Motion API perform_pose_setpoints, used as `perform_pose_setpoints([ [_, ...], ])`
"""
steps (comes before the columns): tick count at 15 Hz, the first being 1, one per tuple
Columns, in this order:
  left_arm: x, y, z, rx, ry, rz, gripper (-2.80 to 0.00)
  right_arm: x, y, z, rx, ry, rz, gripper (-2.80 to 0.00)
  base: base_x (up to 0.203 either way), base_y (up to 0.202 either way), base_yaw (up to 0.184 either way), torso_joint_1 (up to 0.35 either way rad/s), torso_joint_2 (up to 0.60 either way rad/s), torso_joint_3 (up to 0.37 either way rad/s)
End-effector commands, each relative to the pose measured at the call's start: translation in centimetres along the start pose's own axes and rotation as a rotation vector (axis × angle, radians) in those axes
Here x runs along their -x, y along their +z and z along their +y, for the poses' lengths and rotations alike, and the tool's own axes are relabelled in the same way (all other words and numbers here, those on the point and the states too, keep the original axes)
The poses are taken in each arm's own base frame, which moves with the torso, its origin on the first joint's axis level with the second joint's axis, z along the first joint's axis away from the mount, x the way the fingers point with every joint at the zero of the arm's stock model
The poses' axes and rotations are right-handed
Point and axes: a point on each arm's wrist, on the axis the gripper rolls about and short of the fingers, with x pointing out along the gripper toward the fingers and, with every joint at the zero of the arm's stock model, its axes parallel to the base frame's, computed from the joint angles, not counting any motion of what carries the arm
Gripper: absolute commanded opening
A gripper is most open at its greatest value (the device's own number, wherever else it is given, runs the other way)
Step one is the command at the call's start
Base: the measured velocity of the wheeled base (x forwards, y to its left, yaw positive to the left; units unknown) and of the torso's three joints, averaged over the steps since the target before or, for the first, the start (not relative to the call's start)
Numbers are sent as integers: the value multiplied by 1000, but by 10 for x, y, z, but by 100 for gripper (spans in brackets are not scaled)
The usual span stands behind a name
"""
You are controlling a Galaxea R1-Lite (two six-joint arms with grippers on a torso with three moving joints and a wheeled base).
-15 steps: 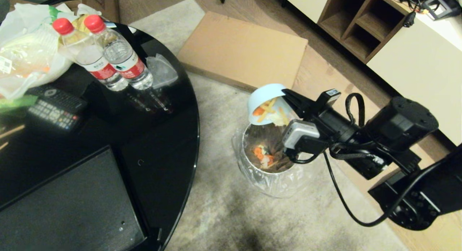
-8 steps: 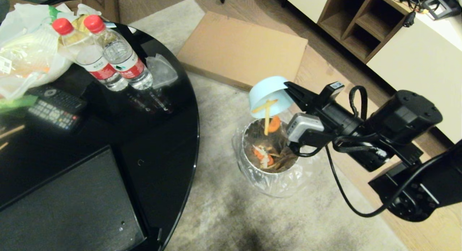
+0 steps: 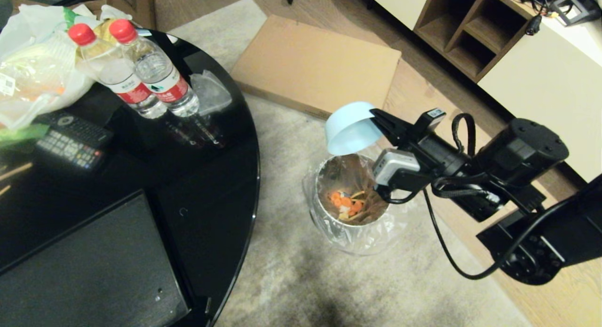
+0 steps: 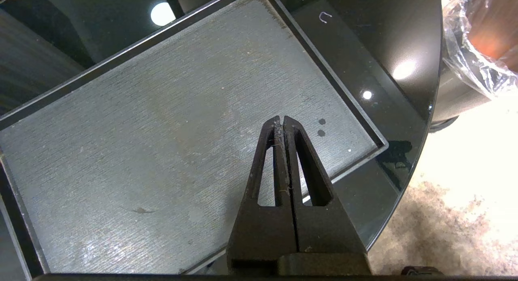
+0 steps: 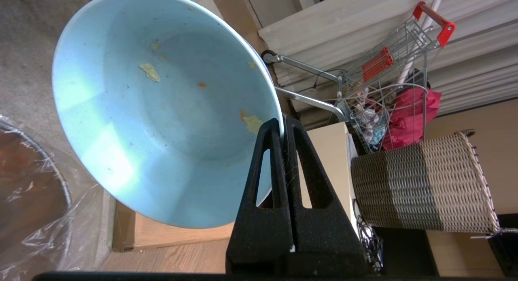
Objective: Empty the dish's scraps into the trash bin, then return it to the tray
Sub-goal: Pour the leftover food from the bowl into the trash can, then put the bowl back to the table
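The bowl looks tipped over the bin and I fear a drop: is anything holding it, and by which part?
The right end effector pinches the bowl by its rim, one finger inside, one outside. The left end effector holds nothing.

1. The head view is dim and warm; the black worktop (image 3: 207,176) mirrors the bottles (image 3: 141,73) as dark reflections.
2. A dark shadow patch lies on the carpet (image 3: 310,280) below the bin (image 3: 350,200).
3. In the left wrist view, round glare spots shine on the glossy worktop, and the tray (image 4: 162,131) shows a soft sheen.
4. In the right wrist view, pale light patches fall inside the dish (image 5: 153,107), which looks sharp; the basket (image 5: 421,184) is evenly lit.
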Motion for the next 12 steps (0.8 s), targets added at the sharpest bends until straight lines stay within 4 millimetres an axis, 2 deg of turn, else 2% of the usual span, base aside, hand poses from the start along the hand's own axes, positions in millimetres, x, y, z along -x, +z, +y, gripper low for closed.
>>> perform_pose_setpoints([
  [1, 0, 0, 0, 0, 1, -1, -280, 1, 0, -2, 16, -38, -6, -280, 0, 0, 0, 0, 0, 0],
  [7, 0, 0, 0, 0, 1, -1, -280, 4, 0, -6, 10, -40, 2, -280, 0, 0, 0, 0, 0, 0],
  [12, 0, 0, 0, 0, 1, -1, -280, 10, -1, -19, -44, -91, 148, -280, 0, 0, 0, 0, 0, 0],
])
